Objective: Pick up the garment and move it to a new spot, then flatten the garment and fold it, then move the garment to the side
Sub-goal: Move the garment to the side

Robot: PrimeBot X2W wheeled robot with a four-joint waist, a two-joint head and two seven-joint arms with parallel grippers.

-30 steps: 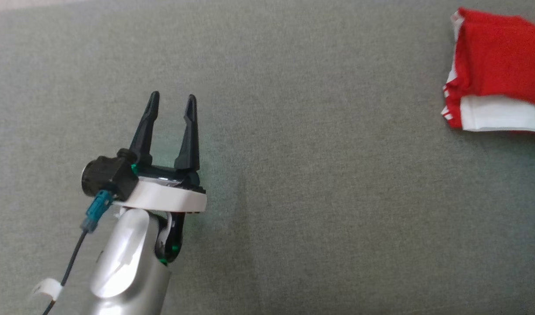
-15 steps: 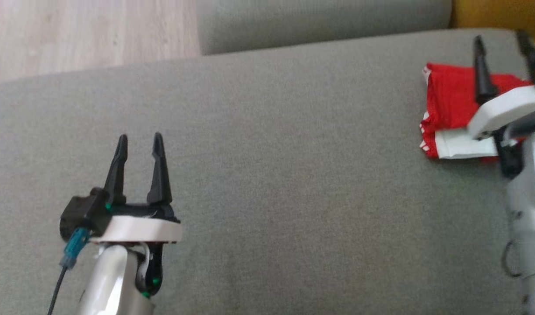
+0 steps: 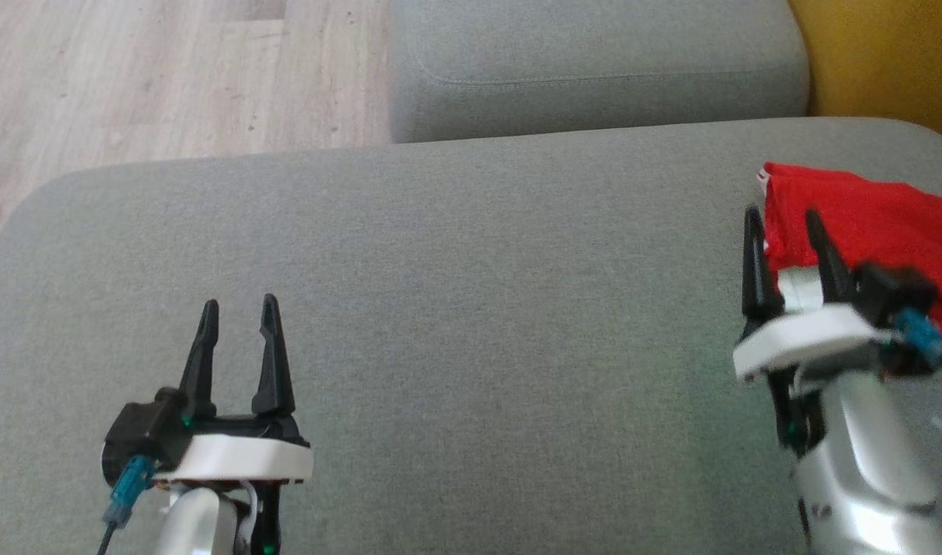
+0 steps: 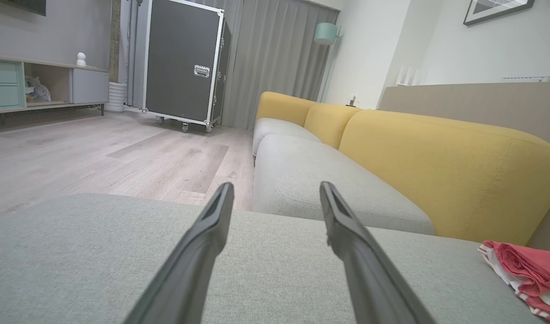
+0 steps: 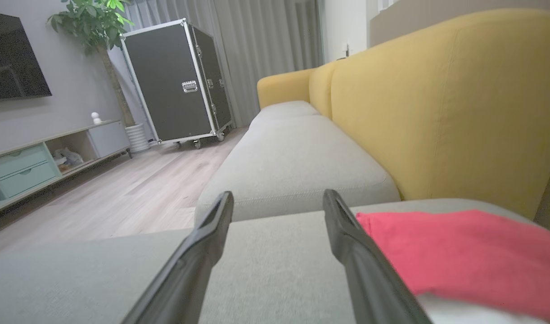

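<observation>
Poised over the grey sofa cushion point(image 3: 471, 270) with left gripper point(image 3: 239, 302) and right gripper point(image 3: 781, 214) both spread wide, empty. With the folded red-and-white garment point(image 3: 872, 216) at the cushion's right edge, just beside the right gripper's tips.

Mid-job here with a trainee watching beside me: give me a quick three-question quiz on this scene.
1. True or false: the left gripper is shut on the red garment.
2. The garment lies on: A) the wooden floor, B) the grey cushion, C) the yellow backrest.
3. Fill in: the ___ gripper is nearer the garment.
Key: 1 false; 2 B; 3 right gripper.
</observation>
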